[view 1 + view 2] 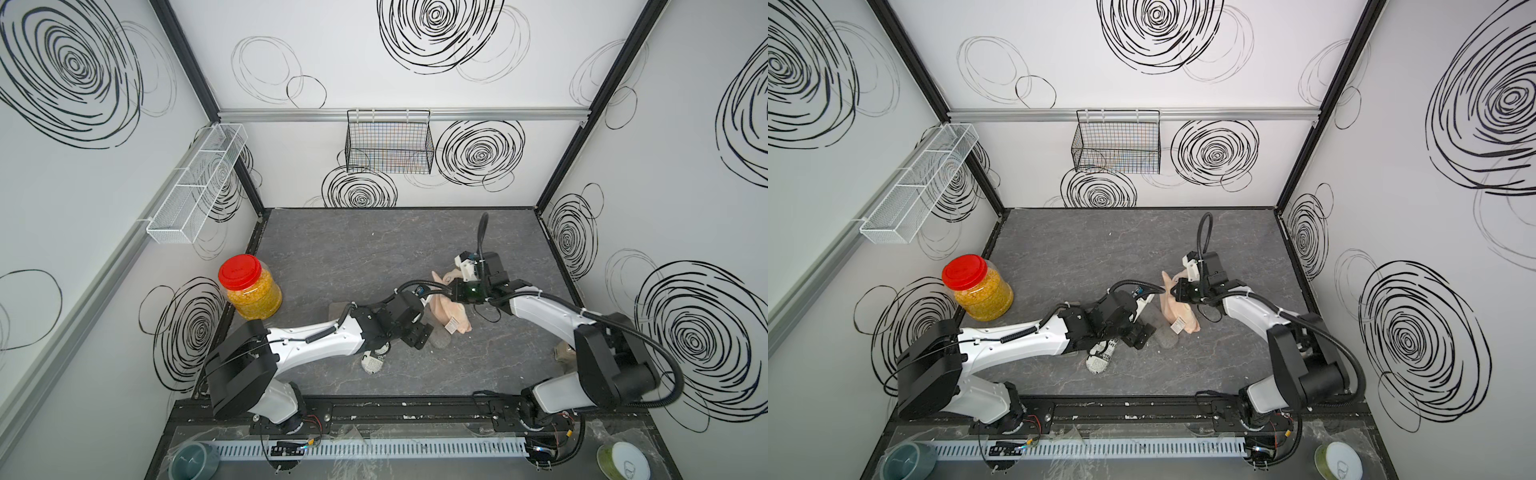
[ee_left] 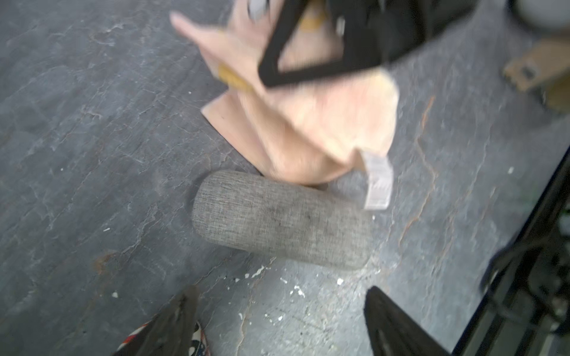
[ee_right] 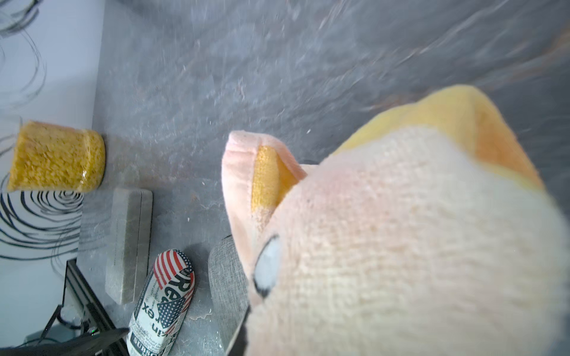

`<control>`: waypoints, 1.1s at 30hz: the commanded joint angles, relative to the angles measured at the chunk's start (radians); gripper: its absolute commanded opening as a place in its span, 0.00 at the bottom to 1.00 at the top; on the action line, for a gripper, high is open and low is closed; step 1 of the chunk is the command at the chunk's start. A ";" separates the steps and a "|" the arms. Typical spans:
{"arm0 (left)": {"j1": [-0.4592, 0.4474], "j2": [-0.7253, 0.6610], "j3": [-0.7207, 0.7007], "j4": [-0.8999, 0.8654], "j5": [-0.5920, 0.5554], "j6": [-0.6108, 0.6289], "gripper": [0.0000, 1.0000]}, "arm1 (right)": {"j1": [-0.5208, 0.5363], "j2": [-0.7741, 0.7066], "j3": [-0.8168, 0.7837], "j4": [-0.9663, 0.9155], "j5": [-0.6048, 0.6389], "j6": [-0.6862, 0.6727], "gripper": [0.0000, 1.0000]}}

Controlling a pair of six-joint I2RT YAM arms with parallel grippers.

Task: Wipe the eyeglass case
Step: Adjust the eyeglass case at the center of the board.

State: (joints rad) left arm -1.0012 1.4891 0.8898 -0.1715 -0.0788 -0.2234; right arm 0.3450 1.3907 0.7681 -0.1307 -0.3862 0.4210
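Grey eyeglass case (image 2: 280, 218) lay flat, left gripper (image 2: 283, 323) spread empty beside it, right gripper (image 1: 1176, 291) clenched peach cloth (image 2: 324, 123) at case's edge.

We find bare table (image 2: 92, 154) between the parted fingers of our left gripper (image 2: 280, 308), with a clear run to the grey eyeglass case (image 2: 280, 218) just ahead. Past the case, the peach cloth (image 2: 308, 123) hanging from our right gripper (image 1: 454, 291) overlaps its far edge and bars that side. The newsprint case (image 2: 197, 339) sits right beside one finger.
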 commanded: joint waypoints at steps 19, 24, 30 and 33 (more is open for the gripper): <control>-0.097 0.378 0.327 -0.211 -0.246 0.505 0.99 | -0.225 -0.563 -0.175 -0.242 0.094 -0.019 0.00; -0.081 0.439 0.388 -0.187 -0.247 0.514 0.99 | -0.264 -0.581 -0.181 -0.255 0.077 -0.014 0.00; -0.035 0.510 0.479 -0.195 -0.119 0.500 0.99 | -0.281 -0.578 -0.190 -0.250 0.054 -0.011 0.00; -0.006 0.529 0.505 -0.225 -0.022 0.483 0.99 | -0.288 -0.574 -0.187 -0.251 0.045 -0.011 0.00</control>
State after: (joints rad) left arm -1.0328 1.9984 1.3643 -0.3840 -0.2054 0.2695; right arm 0.0673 0.8227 0.5865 -0.3710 -0.3214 0.4141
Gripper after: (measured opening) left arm 0.991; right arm 0.117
